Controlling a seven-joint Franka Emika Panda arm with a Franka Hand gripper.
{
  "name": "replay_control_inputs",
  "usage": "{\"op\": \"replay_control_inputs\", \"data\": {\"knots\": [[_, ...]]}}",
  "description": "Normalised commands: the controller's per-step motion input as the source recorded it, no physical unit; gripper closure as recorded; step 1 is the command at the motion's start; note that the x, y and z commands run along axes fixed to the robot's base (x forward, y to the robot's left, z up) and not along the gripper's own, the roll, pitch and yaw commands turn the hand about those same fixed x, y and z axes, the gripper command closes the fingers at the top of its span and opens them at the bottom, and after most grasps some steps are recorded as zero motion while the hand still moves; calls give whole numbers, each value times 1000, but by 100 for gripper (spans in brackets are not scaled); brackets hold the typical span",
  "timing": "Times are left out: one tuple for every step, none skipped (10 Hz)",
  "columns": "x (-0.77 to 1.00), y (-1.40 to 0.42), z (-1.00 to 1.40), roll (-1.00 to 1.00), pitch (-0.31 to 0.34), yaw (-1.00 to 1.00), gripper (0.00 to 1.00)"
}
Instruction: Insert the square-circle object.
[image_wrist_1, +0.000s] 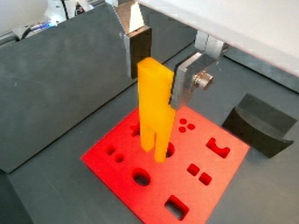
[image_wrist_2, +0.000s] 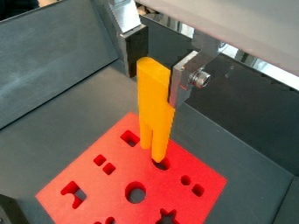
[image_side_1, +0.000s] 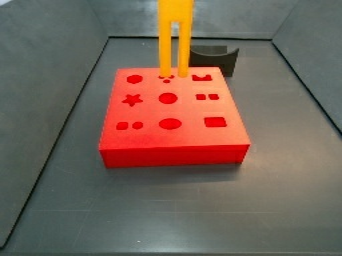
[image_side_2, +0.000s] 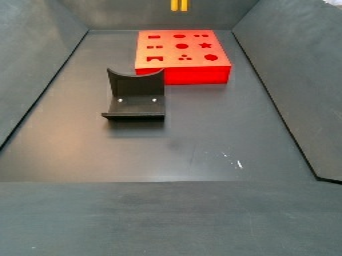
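My end effector (image_wrist_1: 160, 59) is clamped on the top of the yellow bar (image_wrist_1: 155, 105), holding it upright. Its two prongs hang in the air above the red block (image_side_1: 174, 140).

1. Square-circle object (image_wrist_1: 155, 101): yellow-orange.
2. Block (image_side_1: 174, 125): red, plain, holes dark red.
3. Curved piece (image_side_2: 134, 96): dark grey.
4. Gripper (image_wrist_2: 159, 54) above the block: silver fingers, dark pads.

pincer (image_wrist_1: 160, 54): silver metal plates | square-circle object (image_wrist_1: 155, 105): smooth matt plastic | red block (image_side_1: 171, 115): matt plastic
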Motion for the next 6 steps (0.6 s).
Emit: {"op": "replay_control_inputs", "data": {"knots": [[-43,-186,-557,70,-69,43,100],[-200,-349,-660,77,-123,126,100],[-377,-340,-520,11,-124,97,100],[-434,-157,-383,0,-76,63,100],[-560,0,-191,31,0,-40,100],[-629,0,-34,27,-10,-51,100]]}}
